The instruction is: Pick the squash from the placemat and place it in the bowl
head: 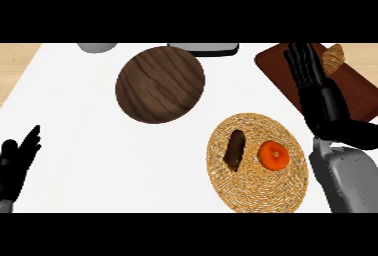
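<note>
2 black hands show over the white counter (88,125). The right hand (306,67) reaches up the right side, its fingers nearly straight and close together, holding nothing, and it lies above a reddish-brown tray (353,92) set at an angle. Just beside its fingertips, on the side away from the left hand, sits a croissant (334,59), tan and ridged, resting on that tray near its far corner; whether the fingers touch it I cannot tell.

Below the right hand's wrist, nearer the robot, lies a round woven mat (255,192). On it are a dark brown oblong item (235,149) and, next to it, an orange round fruit (274,155), the 2 apart from each other. The grey forearm (353,180) runs along this mat's outer edge.

Well off toward the left hand from the right fingertips sits the dark wooden bowl (160,84), nothing in it. Beyond the bowl, at the far edge, a grey object (97,47) and a dark tray-like object (210,48) are cut off.

The left hand (16,162) rests open at the left edge, fingers up, well apart from everything.
</note>
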### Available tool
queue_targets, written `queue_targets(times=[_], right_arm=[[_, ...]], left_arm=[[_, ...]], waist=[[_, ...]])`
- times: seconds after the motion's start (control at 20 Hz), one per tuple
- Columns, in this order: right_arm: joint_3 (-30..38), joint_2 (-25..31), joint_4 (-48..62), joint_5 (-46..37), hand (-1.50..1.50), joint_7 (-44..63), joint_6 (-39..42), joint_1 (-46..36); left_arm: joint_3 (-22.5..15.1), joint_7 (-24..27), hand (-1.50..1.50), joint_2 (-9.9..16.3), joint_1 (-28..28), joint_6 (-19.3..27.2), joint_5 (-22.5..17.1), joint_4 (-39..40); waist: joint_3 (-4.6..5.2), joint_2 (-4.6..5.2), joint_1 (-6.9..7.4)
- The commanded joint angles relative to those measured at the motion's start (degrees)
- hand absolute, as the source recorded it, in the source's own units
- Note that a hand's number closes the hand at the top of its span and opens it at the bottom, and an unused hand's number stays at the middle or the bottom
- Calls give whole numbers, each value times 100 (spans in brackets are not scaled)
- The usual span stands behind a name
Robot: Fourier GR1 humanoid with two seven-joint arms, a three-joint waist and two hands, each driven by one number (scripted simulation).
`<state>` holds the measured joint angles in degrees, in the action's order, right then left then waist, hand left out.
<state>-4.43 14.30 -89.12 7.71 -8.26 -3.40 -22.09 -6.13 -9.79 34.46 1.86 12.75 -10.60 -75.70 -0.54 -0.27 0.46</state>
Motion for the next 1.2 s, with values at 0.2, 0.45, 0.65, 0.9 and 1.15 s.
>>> queue_targets(times=[0.2, 0.45, 0.65, 0.9, 1.15], right_arm=[[-963, -1005, 206, 237, -150, 276, 258, -141], [-1019, -778, 294, -2249, -150, 21, -2160, 630], [-2149, -1121, -142, -3599, -150, 86, -2965, 1427], [-2706, -446, -1335, -5137, -150, 1830, -2623, 2063], [-2264, 240, -2713, -5705, -150, 3736, -1118, 2104]], left_arm=[[520, 918, 0, -515, -1390, 143, -418, -932], [662, 1028, 0, -660, -1394, 53, -727, -1197], [846, 1226, 0, -684, -1590, -100, -819, -858], [818, 1419, 0, -717, -1219, -263, -782, -973], [1004, 1429, 0, -692, -1242, -235, -843, -847]], waist=[[62, 28, 76], [69, -55, -184], [67, -3, -195], [77, -46, -212], [88, -62, -310]])
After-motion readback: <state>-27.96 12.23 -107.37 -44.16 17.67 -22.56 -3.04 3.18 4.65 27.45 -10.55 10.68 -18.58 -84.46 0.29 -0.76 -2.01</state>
